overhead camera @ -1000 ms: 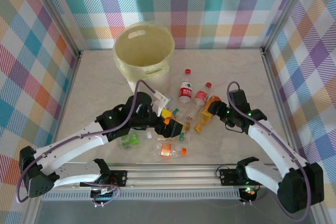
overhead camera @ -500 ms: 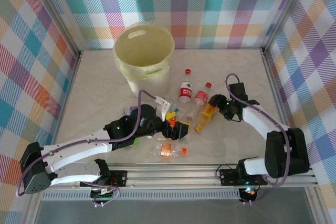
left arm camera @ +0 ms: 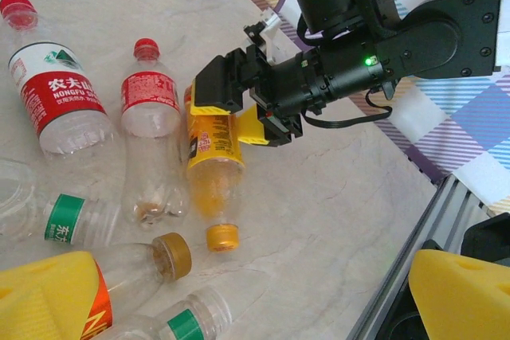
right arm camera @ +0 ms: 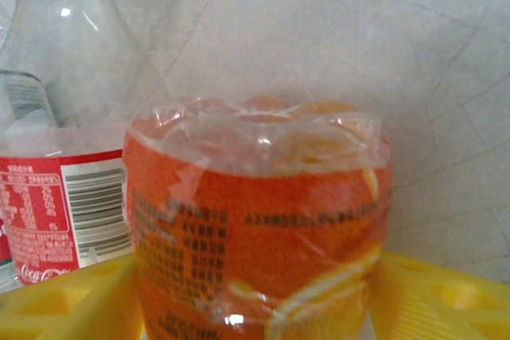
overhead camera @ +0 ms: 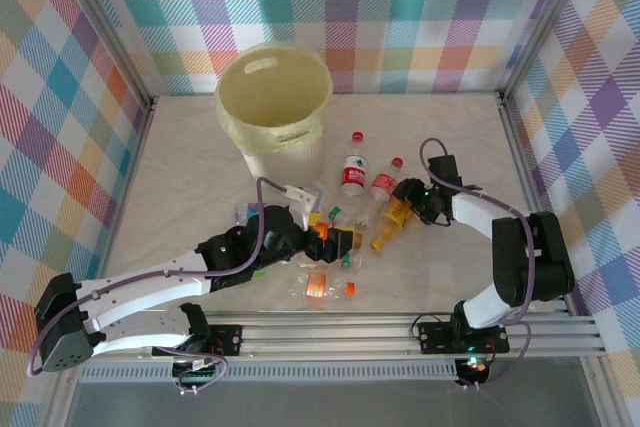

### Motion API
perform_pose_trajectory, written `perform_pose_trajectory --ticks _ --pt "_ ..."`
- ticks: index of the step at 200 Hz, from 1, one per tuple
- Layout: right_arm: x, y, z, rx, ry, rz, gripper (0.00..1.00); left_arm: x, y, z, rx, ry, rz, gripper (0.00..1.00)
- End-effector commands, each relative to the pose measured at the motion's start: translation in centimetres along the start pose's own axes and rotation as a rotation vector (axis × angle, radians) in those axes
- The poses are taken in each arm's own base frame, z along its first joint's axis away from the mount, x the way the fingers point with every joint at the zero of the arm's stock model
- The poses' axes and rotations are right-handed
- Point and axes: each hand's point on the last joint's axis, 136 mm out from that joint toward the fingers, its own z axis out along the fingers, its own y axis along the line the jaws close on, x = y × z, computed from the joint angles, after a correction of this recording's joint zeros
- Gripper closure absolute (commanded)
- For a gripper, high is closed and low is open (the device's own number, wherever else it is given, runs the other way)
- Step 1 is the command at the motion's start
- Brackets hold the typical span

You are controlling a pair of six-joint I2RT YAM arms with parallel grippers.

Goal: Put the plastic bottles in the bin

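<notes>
Tabletop [overhead camera: 180,187], pale and marbled, carries everything. The bin [overhead camera: 250,137], pale yellow and upright, stands well apart from both pincers, beyond them toward the back wall and off to the left of the left gripper [overhead camera: 343,241]. That left gripper hangs high over the middle of the scattered plastic bottles with its yellow fingers [left arm camera: 460,296] spread wide, released. A gold-capped bottle [left arm camera: 135,270] with an orange label lies just beside one finger, and a green-label bottle [left arm camera: 68,219] lies near it. The right gripper [left arm camera: 233,111] reaches in from the right and straddles the base end of the orange bottle [left arm camera: 213,166], which lies flat on the table. The yellow pads flank it closely, but I cannot tell whether they squeeze it. To the left of this pincer lie a large red-label bottle [left arm camera: 60,97] and, just beside the orange one, a small red-label bottle [left arm camera: 151,117]. The orange cap [left arm camera: 222,236] points away from the right pincer.
</notes>
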Motion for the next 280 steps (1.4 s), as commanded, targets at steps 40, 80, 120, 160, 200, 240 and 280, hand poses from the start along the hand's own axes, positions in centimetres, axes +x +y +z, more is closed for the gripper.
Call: perform_pose_trajectory --ticks 40,80,120,160,200,240,280 --pt "-2.0 1.4 0.1 -0.038 -0.056 -0.030 0.36 0.9 -1.9 1.1 0.065 0.063 0.006 0.00" --pt "-2.4 2.3 -2.9 -0.057 -0.117 -0.110 0.41 1.9 -2.7 1.9 0.100 0.129 0.017 0.00" --pt "-1.7 3.8 -7.6 -0.128 -0.180 -0.204 0.42 2.6 -4.3 3.4 0.164 0.194 -0.013 0.00" --pt "0.6 6.2 -12.3 -0.280 -0.194 -0.279 0.42 3.2 -5.7 5.5 0.217 0.262 -0.066 0.00" --pt "3.6 8.4 -15.5 -0.408 -0.148 -0.339 0.42 3.4 -6.8 7.7 0.259 0.306 -0.118 0.03" --pt "6.0 9.4 -17.3 -0.500 -0.103 -0.344 0.42 3.0 -7.8 8.7 0.302 0.291 -0.150 0.06" --pt "7.3 9.5 -17.8 -0.534 -0.074 -0.340 0.42 2.7 -8.7 9.3 0.350 0.282 -0.177 0.10"
